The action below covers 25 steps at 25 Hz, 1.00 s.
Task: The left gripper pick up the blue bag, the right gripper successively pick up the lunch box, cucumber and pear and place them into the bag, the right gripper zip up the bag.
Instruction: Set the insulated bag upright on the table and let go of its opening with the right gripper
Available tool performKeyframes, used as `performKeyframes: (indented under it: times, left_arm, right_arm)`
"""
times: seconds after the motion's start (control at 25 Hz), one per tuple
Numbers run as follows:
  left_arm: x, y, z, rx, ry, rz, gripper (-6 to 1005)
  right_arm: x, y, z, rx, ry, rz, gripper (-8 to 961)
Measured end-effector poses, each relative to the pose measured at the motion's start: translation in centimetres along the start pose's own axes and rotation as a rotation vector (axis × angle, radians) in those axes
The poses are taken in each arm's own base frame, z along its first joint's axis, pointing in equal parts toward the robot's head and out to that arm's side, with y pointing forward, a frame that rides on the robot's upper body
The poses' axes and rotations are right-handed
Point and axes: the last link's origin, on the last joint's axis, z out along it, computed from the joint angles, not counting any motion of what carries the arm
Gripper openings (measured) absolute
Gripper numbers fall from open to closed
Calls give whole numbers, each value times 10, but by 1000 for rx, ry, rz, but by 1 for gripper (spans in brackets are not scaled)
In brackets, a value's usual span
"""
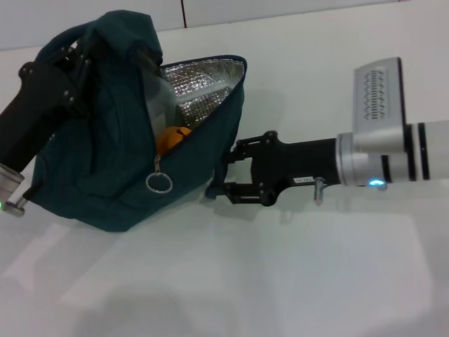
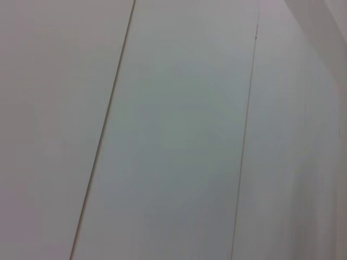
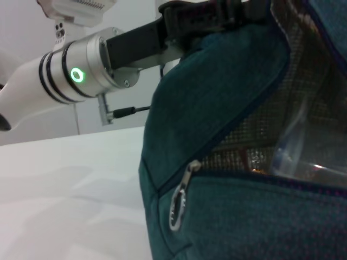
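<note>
The blue bag (image 1: 105,175) hangs tilted above the table, its mouth open and the silver lining (image 1: 203,77) showing. My left gripper (image 1: 74,56) is shut on the bag's top fabric at the upper left and also shows in the right wrist view (image 3: 217,11). Inside the opening lies the orange pear (image 1: 170,138), with the clear lunch box (image 3: 303,157) beside it. The zip's ring pull (image 1: 159,182) (image 3: 178,208) dangles at the lower end of the opening. My right gripper (image 1: 221,174) is open, its fingertips at the bag's right side. The cucumber is hidden.
The white table (image 1: 280,281) stretches below and in front of the bag. A white wall (image 1: 280,10) stands behind. The left wrist view shows only white wall panels (image 2: 173,130).
</note>
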Motion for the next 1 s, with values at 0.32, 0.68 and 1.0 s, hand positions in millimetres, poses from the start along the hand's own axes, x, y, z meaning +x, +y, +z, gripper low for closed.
performKeyframes:
  times: [0.32,0.68,1.0]
  left_arm:
    - [1,0,2,-3,3,7,54]
    - [0,0,0,2,1,24,54]
    - [-8,9,-8,-21,-19,77,54]
  right_arm:
    - [-7,-5,15,-18,29,-27,366]
    - [-19,-20,3,89,-82,-74,146]
    - [-24,-34,-27,290,-258,-119,69]
